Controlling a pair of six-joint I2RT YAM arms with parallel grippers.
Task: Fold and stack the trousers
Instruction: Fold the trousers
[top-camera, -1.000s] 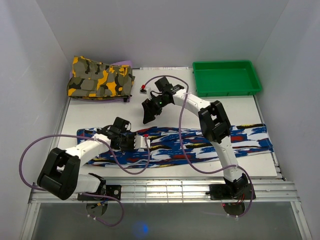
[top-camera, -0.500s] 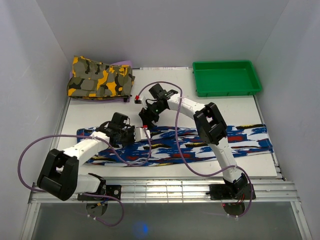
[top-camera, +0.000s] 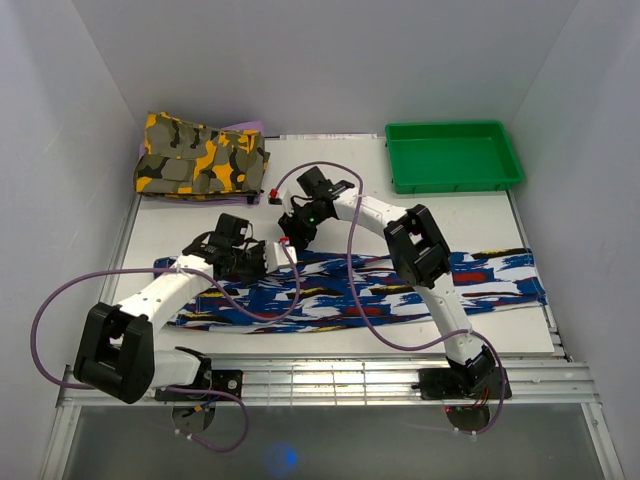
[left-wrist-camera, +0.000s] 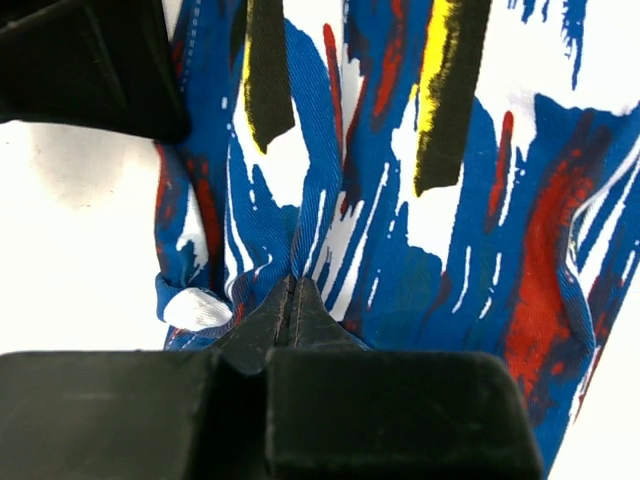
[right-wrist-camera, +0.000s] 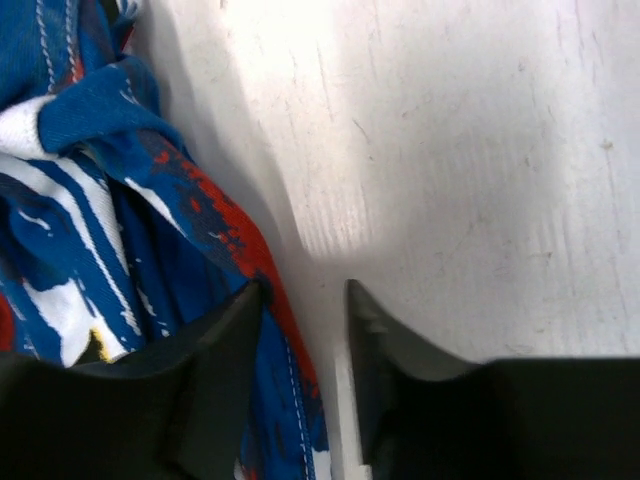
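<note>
I am clamping my left gripper (left-wrist-camera: 291, 305) on a pinched ridge of the trousers (top-camera: 500, 275), spread along the tabletop (top-camera: 480, 215), while my right gripper (right-wrist-camera: 303, 340) is straddling their edge, jaws apart, readying a two-handed fold.

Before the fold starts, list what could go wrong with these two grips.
The left end effector pinches only a small tuck of the trousers; it may slip out when lifted.
The right end effector is open at the cloth's edge, one finger over bare table; closing may miss the cloth.
</note>
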